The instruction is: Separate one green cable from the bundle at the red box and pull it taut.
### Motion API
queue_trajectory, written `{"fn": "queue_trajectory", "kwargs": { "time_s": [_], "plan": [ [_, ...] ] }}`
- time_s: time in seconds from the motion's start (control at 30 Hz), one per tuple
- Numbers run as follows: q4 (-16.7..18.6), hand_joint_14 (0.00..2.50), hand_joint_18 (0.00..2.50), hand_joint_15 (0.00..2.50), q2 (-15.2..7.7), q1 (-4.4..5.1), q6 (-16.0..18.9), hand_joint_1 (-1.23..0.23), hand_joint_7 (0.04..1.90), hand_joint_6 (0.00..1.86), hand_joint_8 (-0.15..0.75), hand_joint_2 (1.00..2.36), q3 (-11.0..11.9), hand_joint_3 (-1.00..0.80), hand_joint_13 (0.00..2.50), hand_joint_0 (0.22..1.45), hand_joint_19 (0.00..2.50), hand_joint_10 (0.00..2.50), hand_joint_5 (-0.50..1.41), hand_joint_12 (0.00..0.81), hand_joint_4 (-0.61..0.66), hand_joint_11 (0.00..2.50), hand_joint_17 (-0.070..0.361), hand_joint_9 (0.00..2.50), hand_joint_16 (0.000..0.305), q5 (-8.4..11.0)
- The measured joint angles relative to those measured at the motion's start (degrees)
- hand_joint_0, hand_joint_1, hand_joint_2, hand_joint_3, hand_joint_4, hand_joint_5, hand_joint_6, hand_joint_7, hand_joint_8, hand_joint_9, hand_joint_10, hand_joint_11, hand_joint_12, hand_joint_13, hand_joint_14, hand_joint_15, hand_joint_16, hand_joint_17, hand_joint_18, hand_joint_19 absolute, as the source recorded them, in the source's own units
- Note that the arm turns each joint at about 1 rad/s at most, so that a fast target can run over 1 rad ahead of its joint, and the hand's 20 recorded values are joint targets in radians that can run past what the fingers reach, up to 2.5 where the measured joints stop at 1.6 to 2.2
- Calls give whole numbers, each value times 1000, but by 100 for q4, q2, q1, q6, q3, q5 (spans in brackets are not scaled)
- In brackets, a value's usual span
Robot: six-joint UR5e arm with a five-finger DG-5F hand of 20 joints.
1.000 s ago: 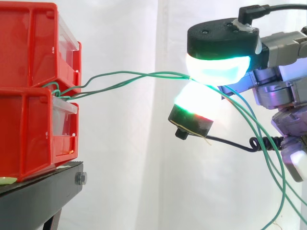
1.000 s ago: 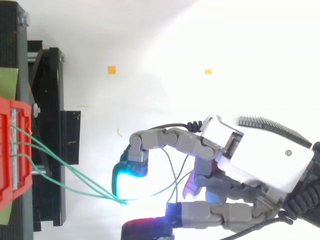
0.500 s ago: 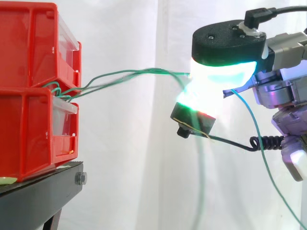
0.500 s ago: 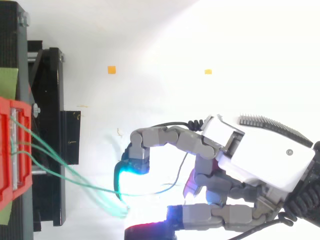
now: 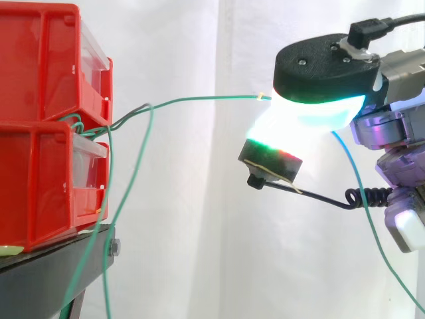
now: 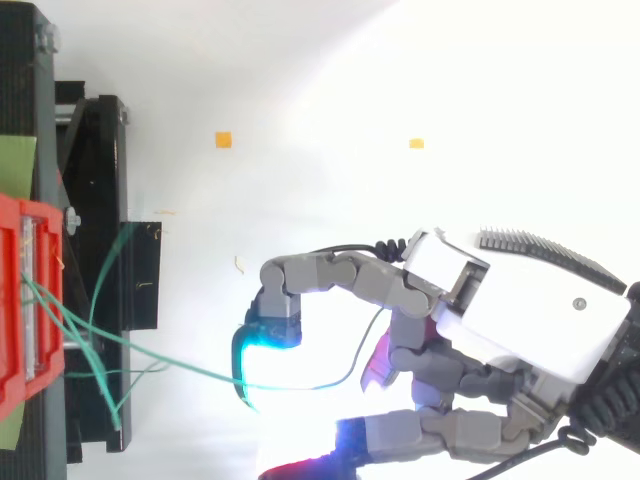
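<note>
Two red bins (image 5: 46, 126) are stacked at the left on a black stand (image 5: 60, 272). One green cable (image 5: 199, 100) runs almost straight from the gap between the bins to my hand (image 5: 392, 126), which pinches it between two glowing pads (image 5: 319, 109). Its free tail (image 5: 362, 199) hangs down on the right below the hand. In the top view the same green cable (image 6: 170, 362) stretches from the red bin (image 6: 15, 300) to the cyan pad of the hand (image 6: 520, 310). The other green cables (image 5: 129, 179) hang loose beside the bins.
The black stand (image 6: 100, 200) juts out beside the bins in the top view. Two small orange markers (image 6: 223, 140) lie on the white floor. A white curtain stands behind everything.
The other green cables have slipped out of the pinch and dropped beside the bins. One cable stays in the pads. The hand has stayed in place.
</note>
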Motion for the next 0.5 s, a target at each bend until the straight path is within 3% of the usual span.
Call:
{"fn": "queue_trajectory", "kwargs": {
  "time_s": [0.07, 0.2, 0.3, 0.37, 0.5],
  "plan": [
    [0, 31, 1529, 1227, 0, 0, 0, -748, 1499, 522, 111, 1000, 1, -500, 2455, 439, 0, 2500, 127, 504, 131, 380, 146, 2500, 65, 0],
    [0, 31, 1607, 1219, 0, -1, 0, -608, 1518, 503, 116, 1000, 1, -500, 2491, 391, 0, 2500, 137, 518, 136, 410, 157, 2500, 70, 0],
    [0, 32, 1615, 1218, 0, -1, -1, -541, 1516, 500, 105, 1000, 1, -500, 2499, 391, 0, 2500, 140, 520, 131, 423, 157, 2500, 70, 0],
    [1, 32, 1622, 1223, 0, -1, -1, -321, 1491, 501, 91, 1000, 1, -500, 2500, 400, 0, 2500, 142, 504, 129, 417, 157, 2500, 70, 0],
    [1, 32, 1602, 1235, 0, -1, -1, -226, 1466, 501, 73, 1000, 1, -500, 2500, 434, 0, 2500, 144, 481, 106, 389, 149, 2500, 66, 0]
  ]
}}
